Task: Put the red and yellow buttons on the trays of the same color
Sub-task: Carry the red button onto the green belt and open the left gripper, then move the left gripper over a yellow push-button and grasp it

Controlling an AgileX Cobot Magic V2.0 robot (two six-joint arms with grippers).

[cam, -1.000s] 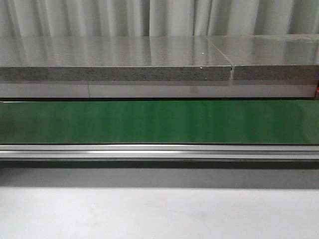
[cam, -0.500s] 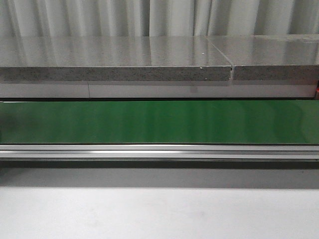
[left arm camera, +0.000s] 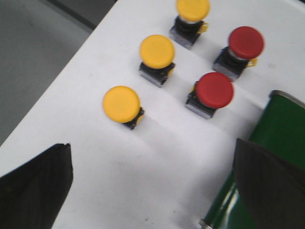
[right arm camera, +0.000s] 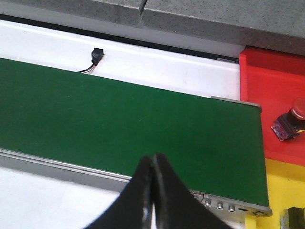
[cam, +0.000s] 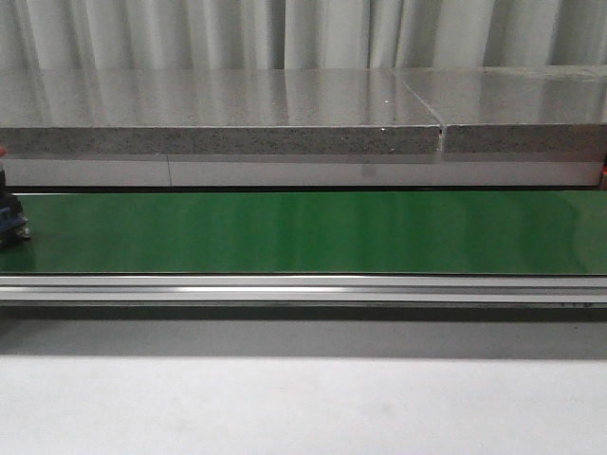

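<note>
**Five buttons waiting, one already home**

Five buttons sit on the white desk under the left gripper, whose jaws stand wide apart and hold nothing. Three are yellow buttons, two are red buttons, all upright on dark bases, near each other but apart. The green belt shows just beside them at the desk's edge.

Over on the other side, the right gripper hangs above the belt's near rail with its jaws pressed together, nothing between them. Past the belt's end lies the red tray, and in it one red button standing upright. The yellow tray adjoins it; a dark object at its edge is too cropped to tell.

In the front view a small dark, blue-sided thing peeks onto the belt at the far left.
</note>
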